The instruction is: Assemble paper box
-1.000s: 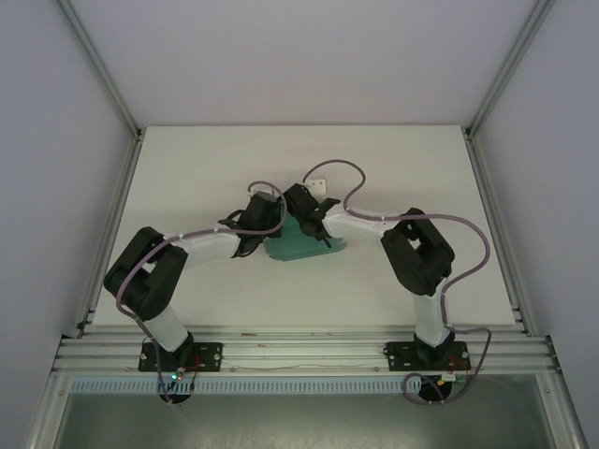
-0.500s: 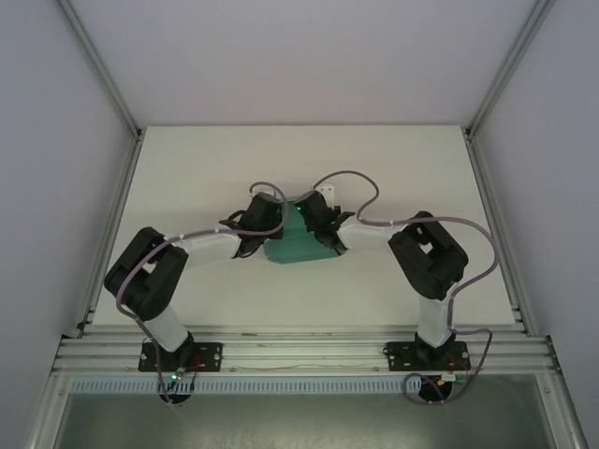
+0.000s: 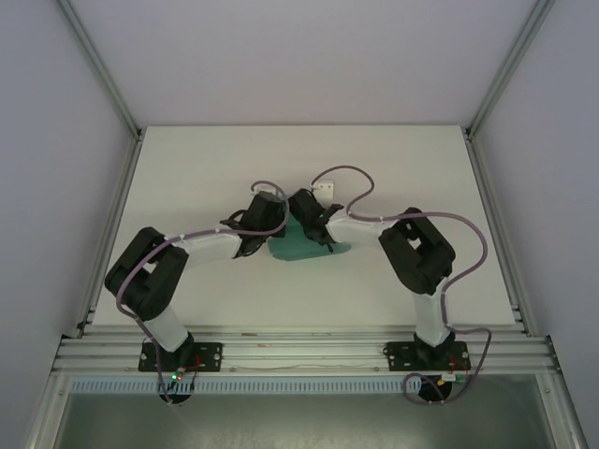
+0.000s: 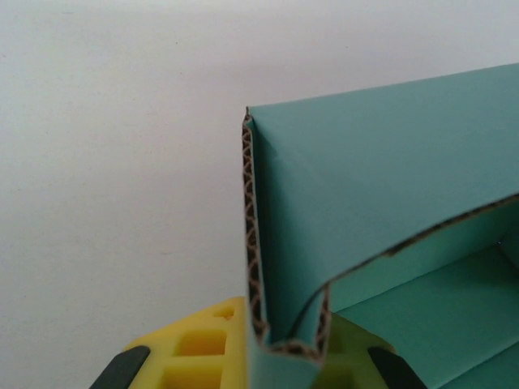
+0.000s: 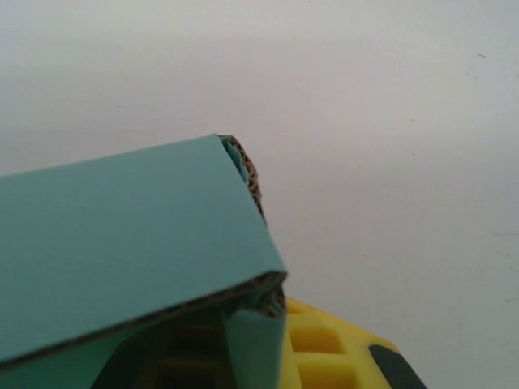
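One paper box (image 3: 307, 247), two end effectors (image 4: 280, 361) (image 5: 243, 356)

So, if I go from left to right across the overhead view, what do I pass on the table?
Left arm → left gripper → right gripper → right arm. The paper box overlaps both grippers, so it has no clear place.

Soft, even overhead light is washing the white bench (image 3: 187, 168) in the top view, arms throwing only faint short shadows, nothing glaring, small detail reading a bit soft. Wrist views are running bright and low-contrast: from the left wrist the paper box (image 4: 389, 178) is showing a sharp corrugated edge while the left tool (image 4: 276, 365) and its yellow fingers (image 4: 203, 340) are blurring at the bottom. From the right wrist the card is going soft near the lens, shade pooling under its flap.
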Robot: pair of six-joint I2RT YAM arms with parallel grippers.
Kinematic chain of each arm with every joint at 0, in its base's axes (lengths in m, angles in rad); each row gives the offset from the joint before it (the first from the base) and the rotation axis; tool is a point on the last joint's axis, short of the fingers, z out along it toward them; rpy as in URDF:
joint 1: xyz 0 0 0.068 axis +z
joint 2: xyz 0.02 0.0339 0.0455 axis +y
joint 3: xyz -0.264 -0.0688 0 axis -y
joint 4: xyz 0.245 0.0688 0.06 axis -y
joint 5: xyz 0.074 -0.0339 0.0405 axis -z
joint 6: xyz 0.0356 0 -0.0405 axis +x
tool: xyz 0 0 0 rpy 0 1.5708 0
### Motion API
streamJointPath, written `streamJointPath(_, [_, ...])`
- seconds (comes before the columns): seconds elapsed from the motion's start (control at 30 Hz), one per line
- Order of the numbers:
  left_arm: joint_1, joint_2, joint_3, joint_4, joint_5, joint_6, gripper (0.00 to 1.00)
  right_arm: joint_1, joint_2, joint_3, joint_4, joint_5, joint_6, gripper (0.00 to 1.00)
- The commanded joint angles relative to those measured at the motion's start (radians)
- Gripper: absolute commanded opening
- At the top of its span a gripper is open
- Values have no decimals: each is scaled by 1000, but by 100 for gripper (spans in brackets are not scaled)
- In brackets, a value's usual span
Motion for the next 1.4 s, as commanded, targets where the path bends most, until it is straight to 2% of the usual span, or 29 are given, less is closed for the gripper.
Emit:
streamJointPath(0.0, [11,-4,18,-69,-58,-19,0,-69,12,-70,-23,184,16,0])
streamJointPath(0.17, [12,8,35,-76,-57,-10,0,-71,-122,-224,320,-98,-128,14])
streamJointPath(0.2, [12,10,41,-78,-57,-7,0,-70,-155,-248,373,-157,-154,19])
streamJointPath(0.27, [12,13,50,-82,-53,3,0,-71,-224,-289,436,-266,-183,40])
streamJointPath(0.3, [11,14,52,-80,-51,11,0,-72,-266,-314,471,-336,-203,58])
streamJointPath(0.33, [13,13,55,-79,-51,18,0,-72,-306,-336,499,-406,-219,71])
streamJointPath(0.4, [13,10,61,-77,-49,37,0,-72,-400,-381,546,-516,-231,83])
streamJointPath(0.47, [13,4,67,-72,-41,60,0,-72,-477,-424,567,-560,-227,99])
streamJointPath(0.57, [14,-6,79,-74,-11,107,0,-74,-609,-475,542,-528,-217,100])
streamJointPath(0.63, [21,-17,89,-78,50,176,0,-78,-698,-509,499,-468,-204,100])
streamJointPath(0.77, [54,-36,137,-154,326,381,0,-92,-869,-592,429,-369,-169,100])
streamJointPath(0.87, [49,-37,217,-361,520,592,0,-115,-990,-653,369,-350,-140,100])
streamJointPath(0.9, [39,-39,241,-436,552,648,0,-124,-1026,-673,350,-350,-134,100])
streamJointPath(1.03, [-12,-36,271,-598,513,738,0,-142,-1134,-727,271,-333,-116,100])
streamJointPath(1.23, [-79,34,330,-718,347,701,0,-154,-1203,-774,205,-308,-110,100])
streamJointPath(1.37, [-154,138,409,-820,163,704,0,-158,-1195,-777,174,-301,-103,100])
